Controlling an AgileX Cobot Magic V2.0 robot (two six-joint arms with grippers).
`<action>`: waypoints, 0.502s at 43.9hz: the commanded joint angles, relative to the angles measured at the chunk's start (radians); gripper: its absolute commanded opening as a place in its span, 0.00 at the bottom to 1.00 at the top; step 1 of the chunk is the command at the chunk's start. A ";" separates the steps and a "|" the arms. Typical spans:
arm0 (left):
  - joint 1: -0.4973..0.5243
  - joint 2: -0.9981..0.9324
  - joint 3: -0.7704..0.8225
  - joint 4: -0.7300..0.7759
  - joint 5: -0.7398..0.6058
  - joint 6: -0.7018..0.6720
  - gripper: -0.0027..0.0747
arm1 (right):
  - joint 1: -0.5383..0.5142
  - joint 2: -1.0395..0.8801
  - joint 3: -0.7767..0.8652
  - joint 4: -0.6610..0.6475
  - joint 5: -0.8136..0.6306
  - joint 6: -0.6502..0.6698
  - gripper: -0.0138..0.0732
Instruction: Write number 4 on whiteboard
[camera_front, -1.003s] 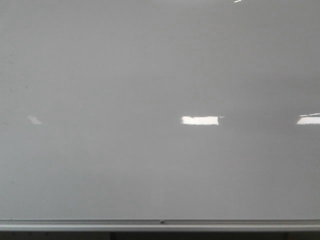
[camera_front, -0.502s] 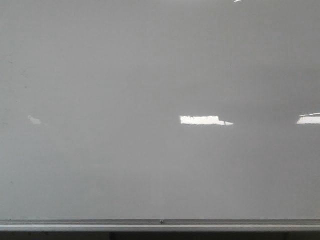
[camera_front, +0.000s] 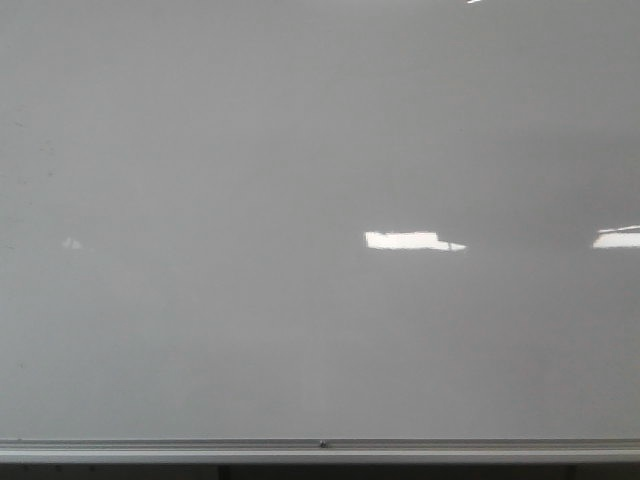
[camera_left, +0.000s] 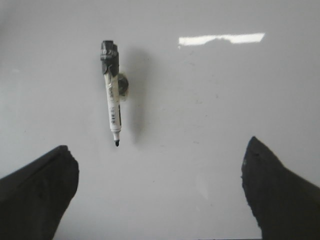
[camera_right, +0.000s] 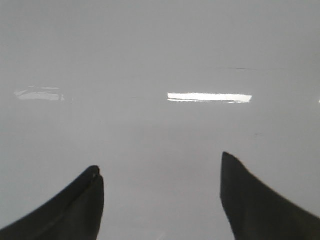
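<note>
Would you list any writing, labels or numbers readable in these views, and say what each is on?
None can be read.
Marker: dark print along its white barrel, too small and blurred to read.
Whiteboard: no writing visible, only bright light glares; no 4 drawn yet.

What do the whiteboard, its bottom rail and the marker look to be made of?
Whiteboard: glossy, smooth coated surface, mirroring bright light glares. Rail: silver ribbed strip, probably aluminium. Marker: likely plastic, white barrel, black end, dark exposed tip.

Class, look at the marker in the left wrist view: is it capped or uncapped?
Uncapped. The marker shows its bare dark tip, pointing toward the open left claw, with no cap over it. It sits against the whiteboard.
</note>
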 joint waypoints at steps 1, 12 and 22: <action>0.053 0.129 -0.084 0.002 -0.097 -0.002 0.86 | -0.004 0.016 -0.037 0.010 -0.080 -0.001 0.76; 0.151 0.359 -0.149 0.063 -0.229 -0.002 0.86 | -0.004 0.016 -0.037 0.010 -0.074 -0.001 0.76; 0.151 0.577 -0.149 0.078 -0.426 -0.002 0.86 | -0.004 0.016 -0.037 0.010 -0.071 -0.001 0.76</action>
